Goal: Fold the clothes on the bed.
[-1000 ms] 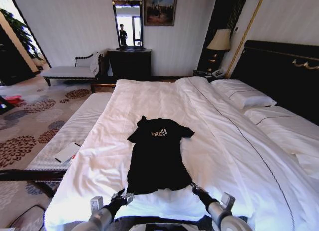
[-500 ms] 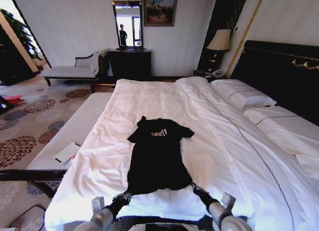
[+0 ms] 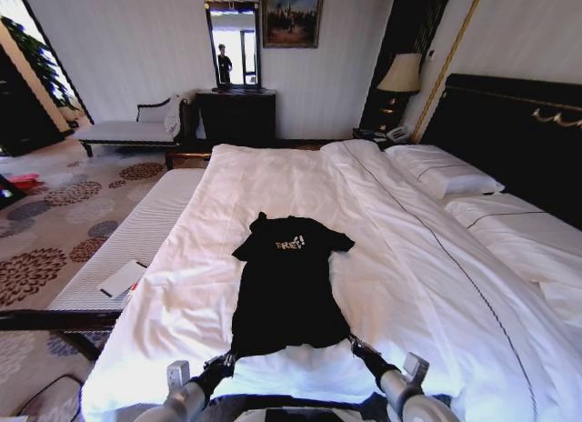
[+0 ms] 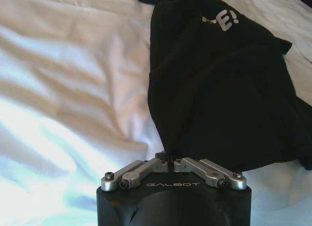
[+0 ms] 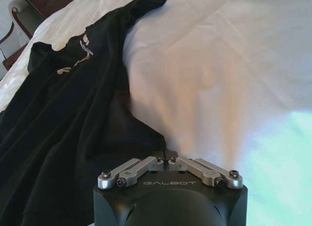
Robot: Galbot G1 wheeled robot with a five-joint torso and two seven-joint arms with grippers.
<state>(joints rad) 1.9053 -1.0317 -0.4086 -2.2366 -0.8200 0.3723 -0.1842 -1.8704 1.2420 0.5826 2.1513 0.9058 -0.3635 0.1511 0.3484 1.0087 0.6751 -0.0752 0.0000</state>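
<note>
At hem corners of shirt (image 3: 286, 281) on bed (image 3: 409, 258): left pincer (image 4: 168, 163), right pincer (image 5: 167, 161) each clamped on fabric, likely for stretching shirt flat.

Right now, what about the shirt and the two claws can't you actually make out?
- Left wrist view: black T-shirt lettering, partly hidden by a fold.
- Right wrist view: lettering creased, unreadable.
- Head view: left gripper and right gripper tips at the hem, too small to judge grip.
</note>
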